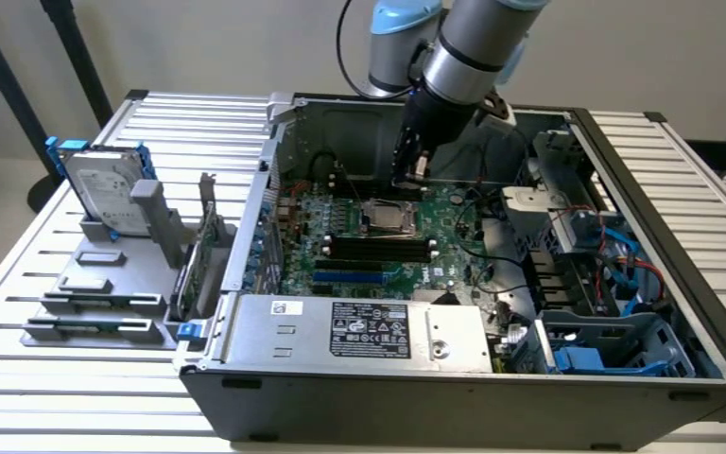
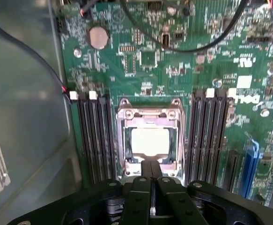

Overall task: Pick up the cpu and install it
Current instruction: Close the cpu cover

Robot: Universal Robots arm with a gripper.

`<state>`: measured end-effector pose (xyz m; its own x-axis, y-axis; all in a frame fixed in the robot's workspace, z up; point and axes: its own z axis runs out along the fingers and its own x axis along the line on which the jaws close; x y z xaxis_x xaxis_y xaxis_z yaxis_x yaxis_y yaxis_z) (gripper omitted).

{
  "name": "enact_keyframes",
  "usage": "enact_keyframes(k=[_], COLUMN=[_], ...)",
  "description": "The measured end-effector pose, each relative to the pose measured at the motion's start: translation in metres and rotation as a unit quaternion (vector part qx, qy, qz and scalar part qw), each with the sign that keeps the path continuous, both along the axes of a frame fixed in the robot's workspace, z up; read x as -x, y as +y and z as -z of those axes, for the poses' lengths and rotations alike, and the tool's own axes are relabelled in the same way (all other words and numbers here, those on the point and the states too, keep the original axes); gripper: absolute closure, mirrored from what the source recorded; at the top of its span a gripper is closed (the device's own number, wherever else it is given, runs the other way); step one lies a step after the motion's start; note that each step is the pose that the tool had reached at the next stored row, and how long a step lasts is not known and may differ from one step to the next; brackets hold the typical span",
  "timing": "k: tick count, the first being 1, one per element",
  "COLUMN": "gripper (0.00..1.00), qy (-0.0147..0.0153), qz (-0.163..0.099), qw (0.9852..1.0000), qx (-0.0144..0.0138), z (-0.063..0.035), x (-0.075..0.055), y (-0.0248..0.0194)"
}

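Gripper (image 2: 151, 186) closed tight over cpu (image 2: 149, 142) in socket (image 2: 123, 123), memory slots (image 2: 95, 140) flanking it, black cable (image 2: 183, 48) crossing motherboard (image 2: 220, 28)

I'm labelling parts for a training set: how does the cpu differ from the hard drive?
The cpu lies flat in the socket inside the case; the hard drive stands on edge on the rack outside it. The cpu is small and square; the hard drive is far larger and oblong. The hard drive is edged in blue; the cpu is not. Both have silvery faces.
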<state>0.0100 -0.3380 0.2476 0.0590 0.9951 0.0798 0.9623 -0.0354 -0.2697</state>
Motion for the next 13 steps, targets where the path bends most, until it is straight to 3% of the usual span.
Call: enact_keyframes(k=[2,7,10,13], gripper=[0.89,0.89,0.89,0.89], qy=[0.0077,0.0228,0.0273,0.0284], qz=[0.000,0.000,0.000,0.000], qw=[1.0000,0.9997,0.9996,0.9996], qx=[0.0001,0.0001,0.0000,0.0001], z=[0.0007,0.0032,0.0063,0.0116], x=[0.005,0.015,0.018,0.018], y=[-0.0001,-0.0005,-0.0007,-0.0010])
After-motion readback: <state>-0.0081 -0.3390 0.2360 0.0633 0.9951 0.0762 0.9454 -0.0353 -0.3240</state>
